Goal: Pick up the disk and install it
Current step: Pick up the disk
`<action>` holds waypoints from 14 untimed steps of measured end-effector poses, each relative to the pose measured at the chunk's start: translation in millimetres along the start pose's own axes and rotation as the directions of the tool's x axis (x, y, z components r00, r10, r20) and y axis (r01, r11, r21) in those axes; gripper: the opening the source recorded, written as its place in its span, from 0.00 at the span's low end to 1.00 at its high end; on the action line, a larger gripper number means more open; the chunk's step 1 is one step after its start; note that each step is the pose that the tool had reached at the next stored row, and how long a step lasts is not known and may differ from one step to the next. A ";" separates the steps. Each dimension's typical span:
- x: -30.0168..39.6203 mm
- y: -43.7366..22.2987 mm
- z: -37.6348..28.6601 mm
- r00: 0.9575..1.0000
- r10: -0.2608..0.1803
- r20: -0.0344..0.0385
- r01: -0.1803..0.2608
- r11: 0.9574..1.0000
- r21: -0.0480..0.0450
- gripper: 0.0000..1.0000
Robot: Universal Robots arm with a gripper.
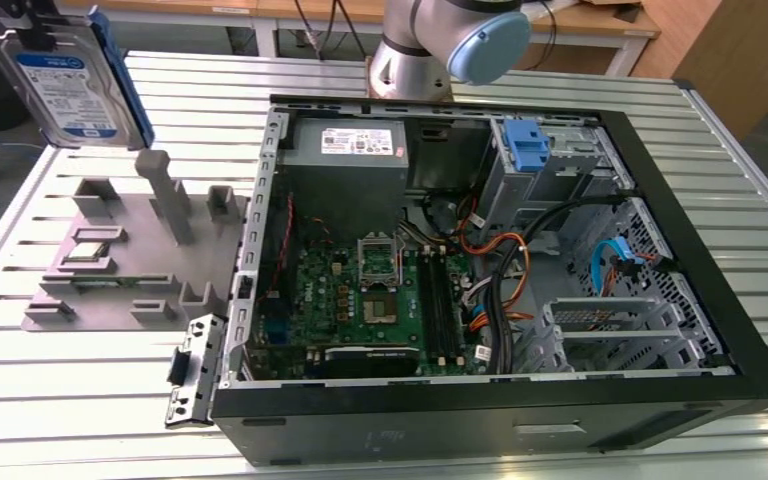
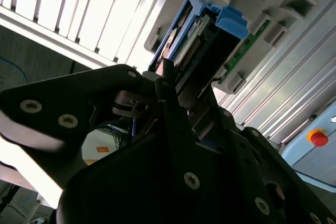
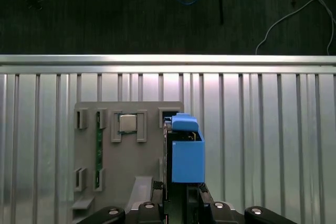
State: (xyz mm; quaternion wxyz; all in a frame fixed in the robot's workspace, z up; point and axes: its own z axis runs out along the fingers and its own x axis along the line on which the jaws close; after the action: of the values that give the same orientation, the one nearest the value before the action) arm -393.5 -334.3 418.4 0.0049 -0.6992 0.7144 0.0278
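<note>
Status: pick-up done, install not yet done

- The disk (image 1: 71, 75) hangs in the air at the exterior view's left, upright, label face toward the camera, blue carrier framing its edges. It is clear of the grey fixture (image 1: 117, 270) that sits below it on the ribbed tabletop (image 1: 91, 400)
- In both wrist views the gripper (image 2: 181, 85) has its jaws pinching the disk by one end. In the first wrist view the drive shows edge-on, with the blue carrier running away from the jaws over the fixture's edge
- The fixture carries a small square chip (image 3: 128, 123) in one pocket, and a green board strip stands in a slot beside it. Neither is touched
- The open computer case (image 1: 704, 300) lies on the tabletop, well apart from the disk, toward the exterior view's right. A lone blue bracket (image 1: 528, 150) stands at its far drive cage, beside the grey power supply (image 1: 351, 145)
- Judgement: the first half is complete, since the disk is gripped and lifted. The whole installing half remains, as the disk is nowhere near the case and no part of it is in any bay
</note>
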 end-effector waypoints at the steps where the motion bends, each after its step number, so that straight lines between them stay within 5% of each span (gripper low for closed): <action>1: 0.0 0.0 -1.1 1.000 0.000 0.000 0.000 1.000 0.000 0.35; 14: -0.7 0.5 -14.7 1.000 0.000 0.000 0.000 1.000 0.000 0.35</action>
State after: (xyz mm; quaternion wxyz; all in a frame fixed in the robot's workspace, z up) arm -393.5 -334.3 433.2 0.0049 -0.6992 0.7144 0.0278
